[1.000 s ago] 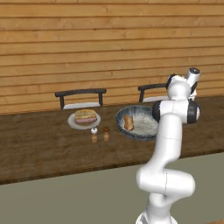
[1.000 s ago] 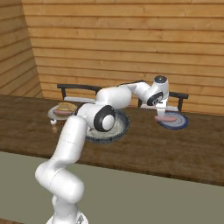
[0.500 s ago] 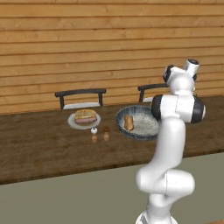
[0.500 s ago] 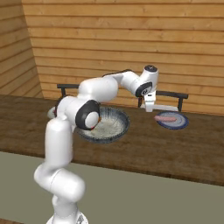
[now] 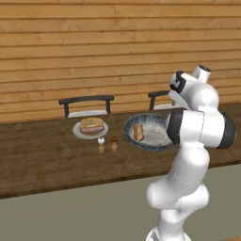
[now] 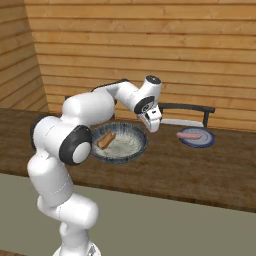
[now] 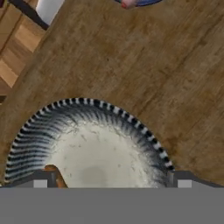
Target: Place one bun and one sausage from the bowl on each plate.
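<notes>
So the counter (image 5: 42, 160) is a dark brown wood-grain slab, with chunky horizontal pale wood planks (image 5: 94, 47) as the wall behind it. The bowl (image 6: 120, 145) is the star here: big, wide and shallow, with a dark blue-grey speckled rim and outside, ribbed striping running down the inner wall, and a pale speckled floor. There's a single golden-brown bun (image 6: 105, 140) lying in it toward its left side in the right base view, sort of elongated and split-looking. The bluish-lavender plate (image 6: 197, 138) sits well apart to the right of the bowl, small, round and flat, with a smooth pinkish sausage (image 6: 190, 134) lying across it. On the other side of the bowl, the pale grey-white plate (image 5: 90, 129) already carries a bun with a sausage next to it, stacked close together. Just in front of that plate are two tiny shakers (image 5: 107, 146), one white-capped and one dark-capped. Two dark metal-looking chair backs poke up behind the counter. The gripper (image 6: 153, 121) hangs over the right edge of the bowl with its jaws spread wide and nothing between them, glossy white shell with dark joints. No writing or logos that I can make out anywhere.
</notes>
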Robot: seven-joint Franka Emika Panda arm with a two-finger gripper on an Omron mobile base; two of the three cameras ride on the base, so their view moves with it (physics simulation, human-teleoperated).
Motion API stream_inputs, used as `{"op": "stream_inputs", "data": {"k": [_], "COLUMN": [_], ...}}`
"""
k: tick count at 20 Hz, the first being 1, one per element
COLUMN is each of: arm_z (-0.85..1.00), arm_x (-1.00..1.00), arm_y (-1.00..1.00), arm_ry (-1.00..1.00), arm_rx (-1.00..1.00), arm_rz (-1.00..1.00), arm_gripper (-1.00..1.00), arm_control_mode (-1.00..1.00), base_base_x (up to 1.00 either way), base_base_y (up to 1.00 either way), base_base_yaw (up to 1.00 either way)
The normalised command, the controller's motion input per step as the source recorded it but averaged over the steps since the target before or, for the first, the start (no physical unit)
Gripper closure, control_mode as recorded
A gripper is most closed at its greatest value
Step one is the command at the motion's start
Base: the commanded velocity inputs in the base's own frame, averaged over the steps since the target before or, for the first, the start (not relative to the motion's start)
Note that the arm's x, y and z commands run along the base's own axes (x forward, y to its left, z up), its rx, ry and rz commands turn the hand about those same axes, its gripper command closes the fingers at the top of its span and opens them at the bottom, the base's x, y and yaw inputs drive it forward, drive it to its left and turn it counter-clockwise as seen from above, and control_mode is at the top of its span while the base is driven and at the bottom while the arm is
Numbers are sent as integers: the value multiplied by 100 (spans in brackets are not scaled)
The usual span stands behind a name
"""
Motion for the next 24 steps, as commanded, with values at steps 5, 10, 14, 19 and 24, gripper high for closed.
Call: {"op": "stream_inputs", "data": {"k": [5,10,14,19,24], "arm_z": [25,15,-8,-18,-25], "arm_x": [-26,-7,-2,-5,-2], "arm_y": [68,41,36,23,47], "arm_ry": [-5,0,1,0,0], "arm_rx": [0,1,2,0,0], "arm_rz": [57,50,33,18,7], "arm_gripper": [-100,-100,-100,-100,-100], "arm_control_mode": [-100,-100,-100,-100,-100], "base_base_x": [0,0,0,0,0], "base_base_y": [0,0,0,0,0], "base_base_yaw": [0,0,0,0,0]}}
